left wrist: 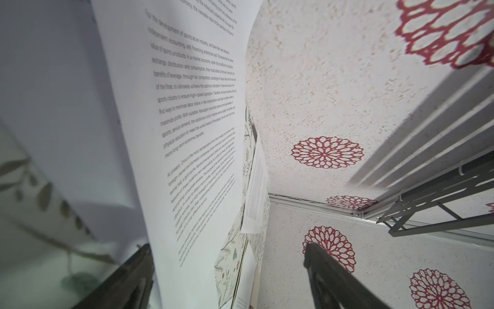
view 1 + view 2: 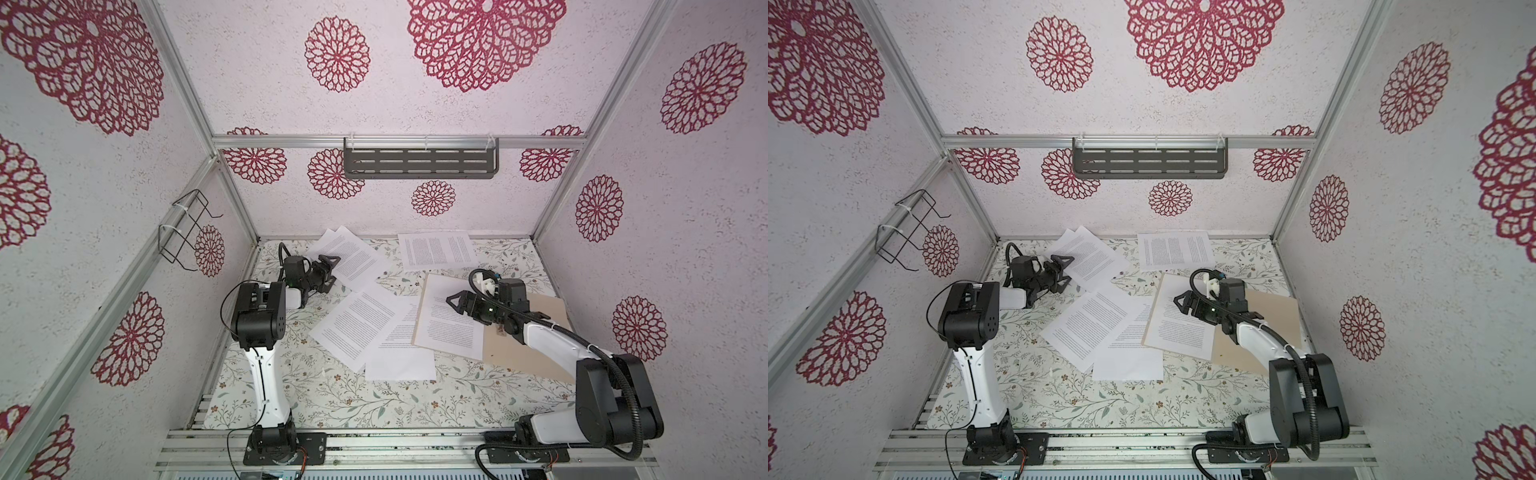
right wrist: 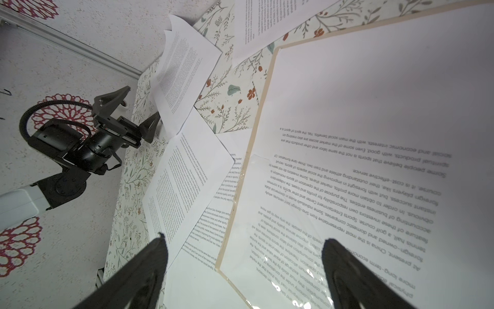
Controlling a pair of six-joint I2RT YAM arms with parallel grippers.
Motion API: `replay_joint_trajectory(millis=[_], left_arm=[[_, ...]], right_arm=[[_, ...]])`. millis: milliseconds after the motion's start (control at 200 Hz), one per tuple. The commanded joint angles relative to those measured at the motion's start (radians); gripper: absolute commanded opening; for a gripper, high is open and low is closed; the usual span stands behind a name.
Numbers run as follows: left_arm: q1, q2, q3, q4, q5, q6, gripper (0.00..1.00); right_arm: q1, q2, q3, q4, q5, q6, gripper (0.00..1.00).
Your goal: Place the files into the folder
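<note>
Floral tabletop (image 2: 332,395); left end effector (image 2: 331,272) agape at a sheet (image 2: 353,253), right end effector (image 2: 454,303) agape over the folder (image 2: 515,353), both empty

Bright, even light, soft shadows; the files (image 1: 66,107) blur near the wrist cameras.

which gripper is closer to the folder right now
Right. The right gripper hovers over the sheet lying on the folder; the left gripper is across the table at the back-left sheets.
</note>
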Motion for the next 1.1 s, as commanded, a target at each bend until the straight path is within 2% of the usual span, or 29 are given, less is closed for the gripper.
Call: replay_joint_trajectory(millis=[0,175,450,535,625,790,946,1096], left_arm=[[-0.021,0.030,0.044,0.072,0.005,-0.040,0.84],[-0.034,0.070,0.104,-0.023,-0.033,-0.049,0.72],[-0.035,0.118,0.159,-0.097,-0.074,-0.077,0.42],[-0.035,0.117,0.170,-0.130,-0.089,-0.072,0.37],[-0.034,0.117,0.185,-0.156,-0.098,-0.068,0.26],[-0.028,0.112,0.206,-0.155,-0.078,-0.072,0.00],[-0.035,0.020,0.196,-0.216,-0.037,0.008,0.00],[-0.066,-0.148,0.161,-0.378,-0.028,0.158,0.00]], right_arm=[[0.000,-0.007,0.034,-0.006,-0.024,0.000,0.93],[-0.002,-0.020,0.039,-0.037,-0.018,-0.014,0.93],[-0.003,-0.047,0.044,-0.084,0.006,-0.035,0.93],[-0.003,-0.063,0.042,-0.095,0.019,-0.043,0.94],[-0.005,-0.079,0.043,-0.104,0.024,-0.048,0.95],[-0.025,-0.133,0.040,-0.118,0.053,-0.061,0.99],[-0.060,-0.198,0.041,-0.132,0.140,-0.074,0.99],[-0.141,-0.219,0.034,-0.092,0.103,-0.061,0.99]])
